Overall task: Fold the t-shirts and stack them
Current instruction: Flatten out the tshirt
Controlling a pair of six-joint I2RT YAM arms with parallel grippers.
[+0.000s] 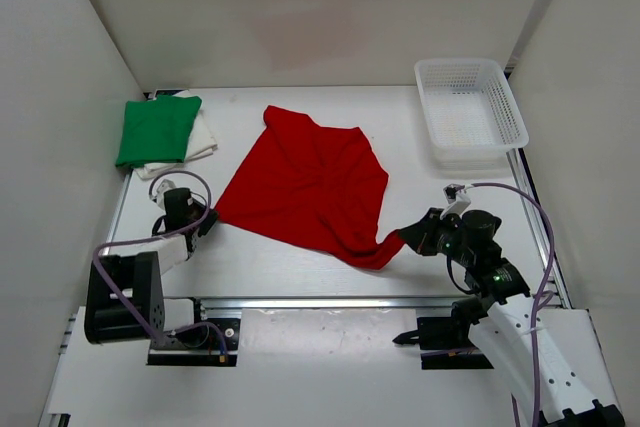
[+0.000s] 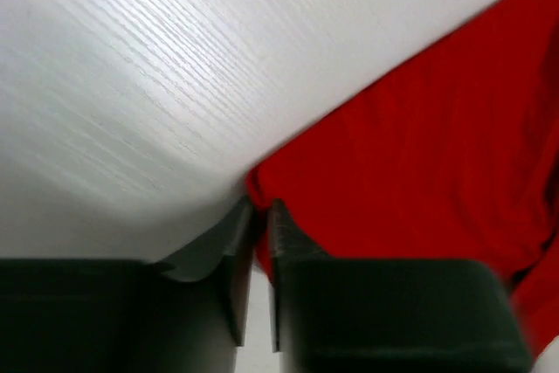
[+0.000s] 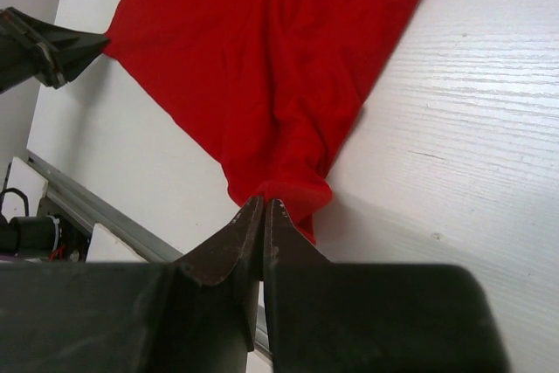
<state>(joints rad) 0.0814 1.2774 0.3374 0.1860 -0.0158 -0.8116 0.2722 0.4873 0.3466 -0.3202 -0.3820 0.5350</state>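
Note:
The red t-shirt lies spread and wrinkled mid-table, stretched between both arms. My left gripper sits at its left corner, and in the left wrist view the narrow jaws pinch that red corner. My right gripper is shut on the shirt's near right corner, with cloth bunched at its tips and the rest of the red shirt running away from them. A folded green t-shirt rests on a folded white t-shirt at the back left.
A white mesh basket stands at the back right. White walls close in the table on three sides. A metal rail runs along the near edge between the arm bases.

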